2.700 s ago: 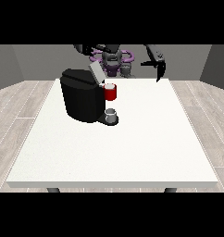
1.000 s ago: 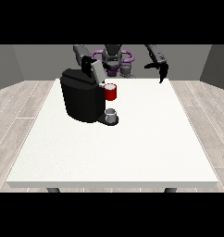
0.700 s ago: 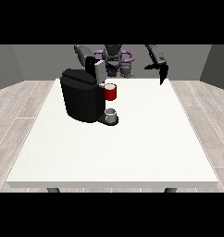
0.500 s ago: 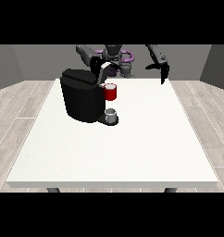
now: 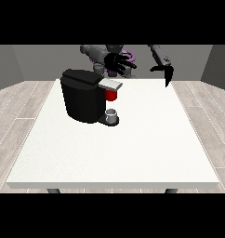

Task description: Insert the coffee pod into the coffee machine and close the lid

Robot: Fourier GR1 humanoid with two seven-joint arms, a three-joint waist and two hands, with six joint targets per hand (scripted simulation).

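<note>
The black coffee machine (image 5: 84, 95) stands on the left half of the white table (image 5: 133, 148), with its grey lid (image 5: 110, 84) lying flat over a red thing at the machine (image 5: 111, 95). A small grey thing (image 5: 112, 114) sits on the machine's base under the spout; I cannot tell whether it is the pod. The hand at the view's left (image 5: 116, 64) hovers above and behind the lid, open, with its fingers spread and nothing in them. Far from the machine, the hand at the view's right (image 5: 166, 72) hangs in the air over the table's far right edge, fingers pointing down, empty.
The robot's purple and grey torso (image 5: 126, 55) rises behind the table's far edge. Wooden floor surrounds the table on both sides.
The hand at the view's left has risen from behind the machine and moved right, to above the lid. The hand at the view's right has shifted slightly and now points its fingers downward.
</note>
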